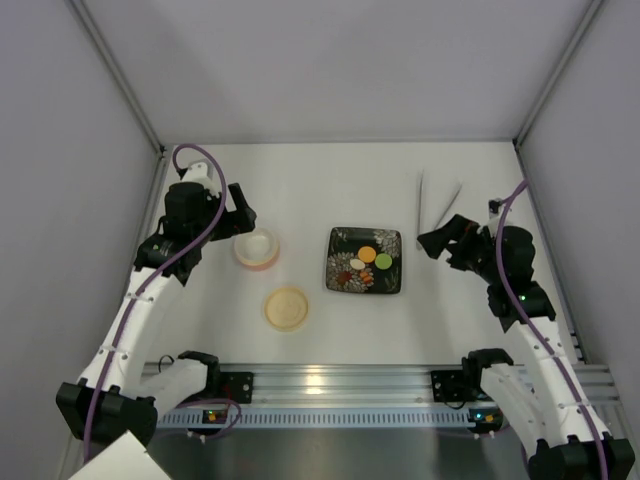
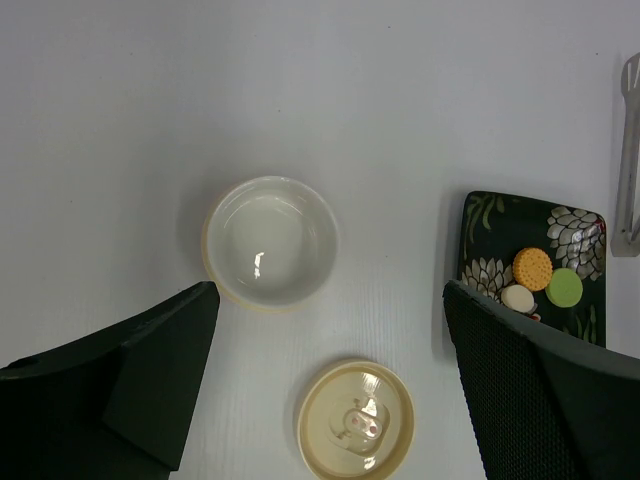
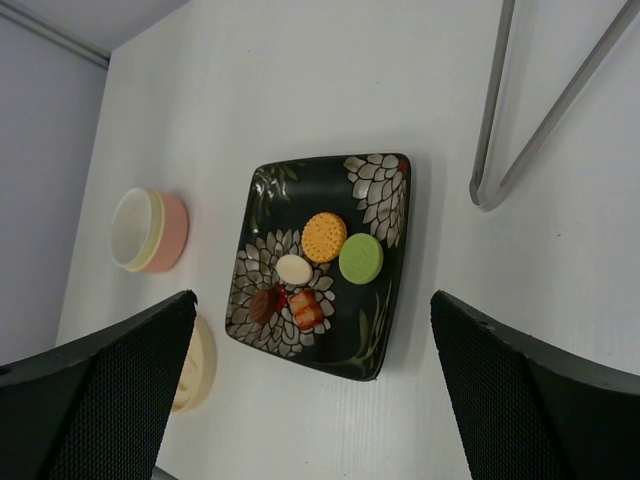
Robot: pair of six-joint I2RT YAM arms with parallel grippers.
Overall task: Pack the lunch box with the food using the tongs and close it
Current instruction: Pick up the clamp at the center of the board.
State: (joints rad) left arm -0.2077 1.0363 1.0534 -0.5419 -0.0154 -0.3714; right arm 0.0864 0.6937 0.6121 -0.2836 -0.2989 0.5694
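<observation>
Nothing is packed yet, so I judge the opening step, fetching the tool, to be in hand. The left gripper [image 1: 238, 212] hangs near the lunch box [image 1: 256, 248], jaws spread wide and empty. The box stands open at 9 o'clock from the plate [image 1: 340, 240], with its lid [image 1: 286, 307] at 5 o'clock of the box. The food [image 1: 368, 255] lies on the plate. The tongs [image 1: 421, 200] lie untouched at 2 o'clock. The right gripper [image 1: 440, 240], jaws wide and empty, should probably lower over both tong arms. The bench [image 1: 320, 190] is plain white, with pale grey walls around it.
</observation>
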